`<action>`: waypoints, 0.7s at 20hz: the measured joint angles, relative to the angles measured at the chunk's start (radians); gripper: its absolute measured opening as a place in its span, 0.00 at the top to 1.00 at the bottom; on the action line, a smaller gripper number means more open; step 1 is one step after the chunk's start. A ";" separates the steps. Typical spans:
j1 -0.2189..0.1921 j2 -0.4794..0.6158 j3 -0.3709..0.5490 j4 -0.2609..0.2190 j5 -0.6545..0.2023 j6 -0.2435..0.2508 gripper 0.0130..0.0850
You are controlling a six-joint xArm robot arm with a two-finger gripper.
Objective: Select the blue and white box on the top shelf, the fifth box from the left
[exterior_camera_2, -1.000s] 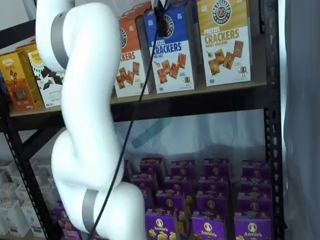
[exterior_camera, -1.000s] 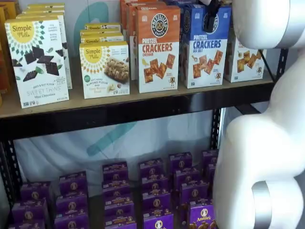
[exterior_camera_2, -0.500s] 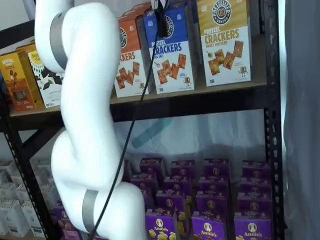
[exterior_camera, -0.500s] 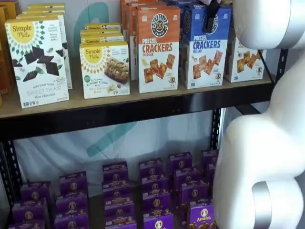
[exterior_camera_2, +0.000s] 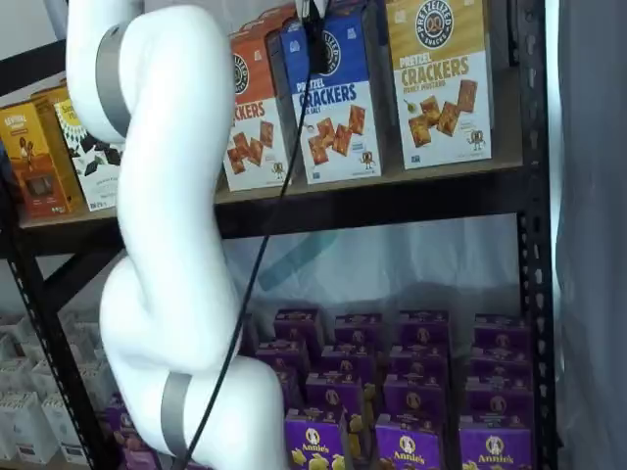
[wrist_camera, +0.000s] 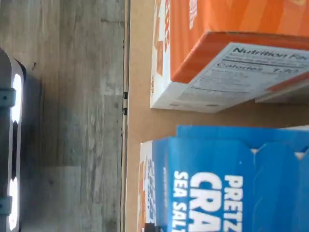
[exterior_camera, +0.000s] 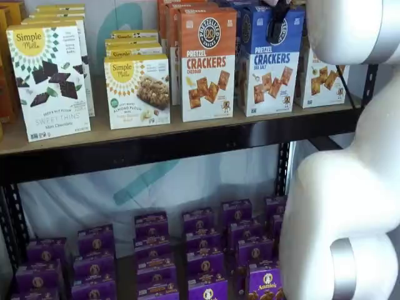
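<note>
Much is masked by the arm and trimmed by the picture edges.

In a shelf view the white arm (exterior_camera: 344,206) hides the right end of the top shelf (exterior_camera: 187,134) and part of the yellow-topped carton (exterior_camera: 320,81) at the blue and white box's (exterior_camera: 270,62) 3 o'clock; the gripper (exterior_camera: 277,22) shows only as a dark finger before that box's top, its upper part cut off at 12 o'clock, so the gap cannot be judged; in the other shelf view the arm (exterior_camera_2: 167,225) covers the left of the orange-topped carton (exterior_camera_2: 255,117); in the wrist view the blue box (wrist_camera: 227,179) runs off the picture, its lettering clipped, and the orange carton's (wrist_camera: 231,53) nutrition print is blurred.
</note>
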 joint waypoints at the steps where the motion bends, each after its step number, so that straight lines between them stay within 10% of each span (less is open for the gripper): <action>1: -0.001 -0.002 0.000 0.001 0.002 -0.001 0.33; 14: -0.014 -0.025 -0.003 0.026 0.032 -0.002 0.33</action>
